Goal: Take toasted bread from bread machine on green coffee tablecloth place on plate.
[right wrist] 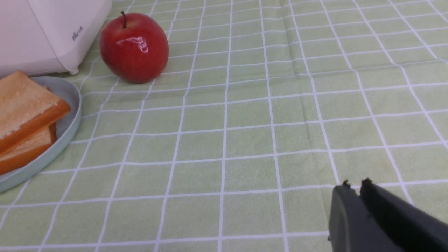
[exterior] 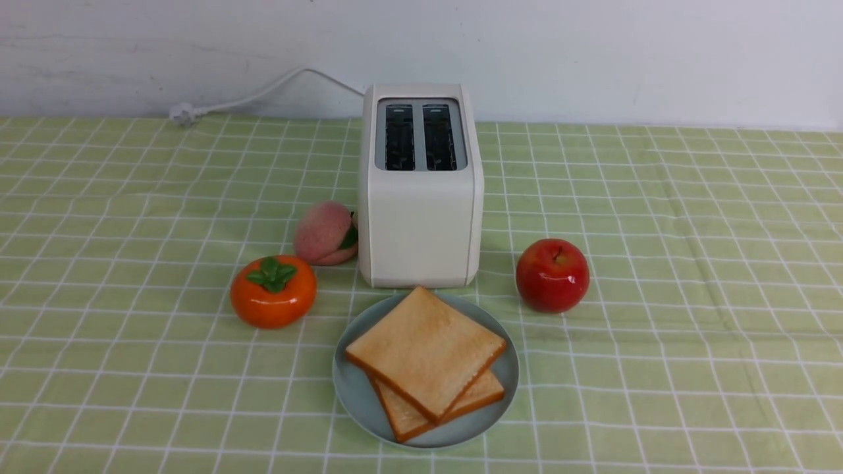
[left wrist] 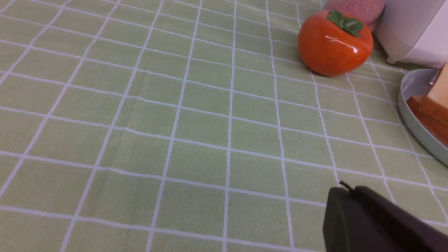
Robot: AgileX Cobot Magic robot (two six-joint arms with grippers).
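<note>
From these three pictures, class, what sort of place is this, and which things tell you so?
Probably a staged breakfast table rather than a real kitchen: a checked green tablecloth against a bare wall, a white toaster with its plug lying loose, toast on a plate, and glossy fruit set around it.

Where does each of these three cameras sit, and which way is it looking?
Front view: between the arms, facing the bread machine, plate and wall; no arm shows.
Left wrist view: low over the green coffee tablecloth, facing the persimmon; the shut left gripper shows.
Right wrist view: low over the cloth, facing the apple; the right gripper, barely parted, shows.
Shared: both wrist views catch the plate's toasted bread.
</note>
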